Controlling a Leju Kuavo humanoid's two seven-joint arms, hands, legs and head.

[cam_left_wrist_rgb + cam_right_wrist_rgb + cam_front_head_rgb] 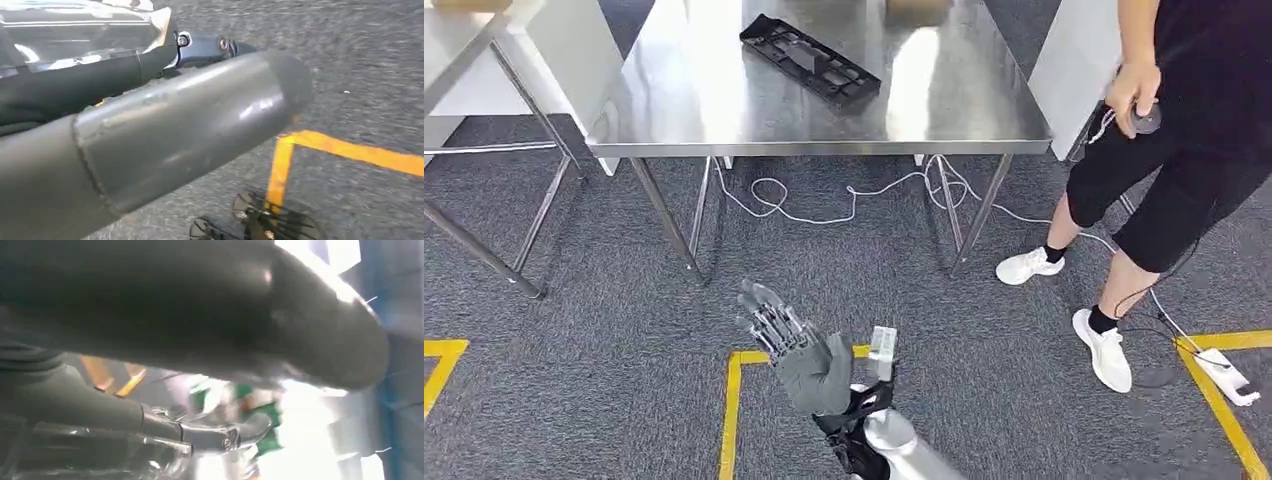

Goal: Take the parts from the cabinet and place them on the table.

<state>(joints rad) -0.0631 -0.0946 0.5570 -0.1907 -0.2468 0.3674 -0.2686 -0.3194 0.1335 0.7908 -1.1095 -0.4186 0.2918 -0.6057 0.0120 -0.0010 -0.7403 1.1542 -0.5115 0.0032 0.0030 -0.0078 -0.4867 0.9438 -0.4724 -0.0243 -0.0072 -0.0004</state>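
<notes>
One black part (810, 59), a long flat openwork tray-like piece, lies on the steel table (724, 110) at about 12 o'clock in the head view, set at a slant with one end toward 11 o'clock and the other toward 1 o'clock, well inside the table's near edge, with bare shiny steel on both sides of it. The table's near edge runs straight across, and its thin legs come down to grey carpet (604, 330). A second steel table (464, 40) stands at 10 o'clock, apart from the first, with a gap of carpet between their legs. One white cable (824, 205) loops across the floor under the first table toward 3 o'clock. One hand, which by its place at the lower middle I cannot assign with certainty, seems to be the right hand (809, 355); it is raised at 6 o'clock over open carpet, fingers spread apart and holding nothing. The left hand (150, 135) is seen from its wrist view as a thick grey thumb over carpet; whether its fingers are apart or together I cannot tell. In the right wrist view the picture is blurred and bright. Yellow tape lines (734, 400) mark the carpet at 6, 8 and 4 o'clock. One person (1184, 130) in black shorts and two white shoes stands at 3 o'clock beside the table's corner, holding a small device (1146, 118).
</notes>
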